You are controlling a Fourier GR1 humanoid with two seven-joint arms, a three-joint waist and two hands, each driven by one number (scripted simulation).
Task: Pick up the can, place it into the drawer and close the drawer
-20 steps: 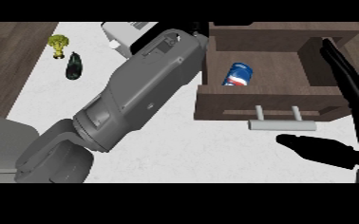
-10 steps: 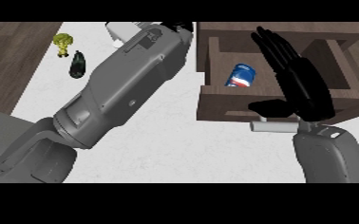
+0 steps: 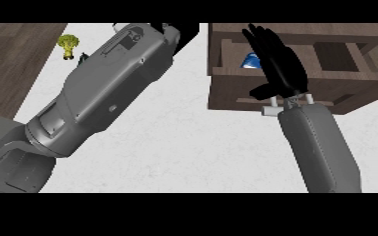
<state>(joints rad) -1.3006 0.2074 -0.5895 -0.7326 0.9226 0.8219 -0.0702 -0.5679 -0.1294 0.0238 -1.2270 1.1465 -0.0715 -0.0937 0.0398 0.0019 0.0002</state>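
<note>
Left of the drawer [image 3: 229,87], the left forearm has moved farther left over the counter [image 3: 184,145], its hand [image 3: 177,30] mostly hidden at the top edge, so I cannot tell its fingers. The can [image 3: 252,61] lies inside the drawer, only a blue sliver showing. The right hand [image 3: 279,65] has come in over the drawer front, fingers straight and together, just above the handle [image 3: 275,109]. Placing looks done; closing remains.

Right hand [image 3: 279,66] open, fingers straight; left forearm [image 3: 111,85] raised.

right hand [image 3: 279,65] blocking open drawer [image 3: 221,75], white counter [image 3: 192,145] free below
</note>
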